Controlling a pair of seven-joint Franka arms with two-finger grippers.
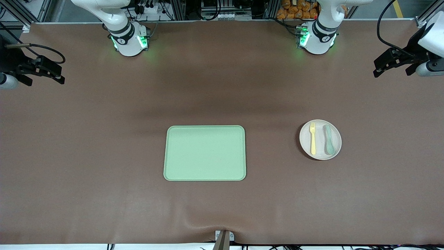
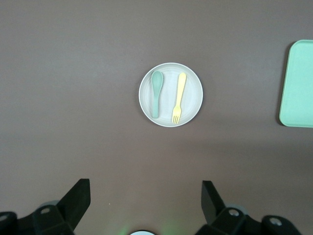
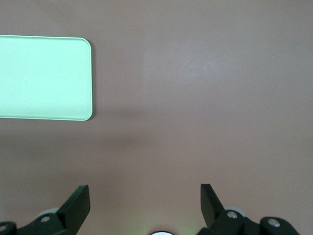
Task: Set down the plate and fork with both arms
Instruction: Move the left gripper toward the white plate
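The small round beige-pink plate (image 1: 320,151) (image 2: 167,111) lies on the brown table toward the left arm's end. On it, side by side, lie the pale yellow fork (image 1: 313,138) (image 2: 178,97) and a grey-green spoon (image 1: 329,139) (image 2: 156,93). My left gripper (image 1: 378,68) (image 2: 145,188) hangs open and empty, high over the table at its own end, well away from the plate. Over the right arm's end, my right gripper (image 1: 59,73) (image 3: 145,192) hangs open and empty, with only bare table under its fingers.
A rectangular light green tray (image 1: 204,153) (image 3: 44,77) (image 2: 296,83) lies mid-table, nearer the front camera than the arm bases (image 1: 130,41). A clamp (image 1: 223,238) sits at the table's front edge. Cables and shelving run along the edge by the bases.
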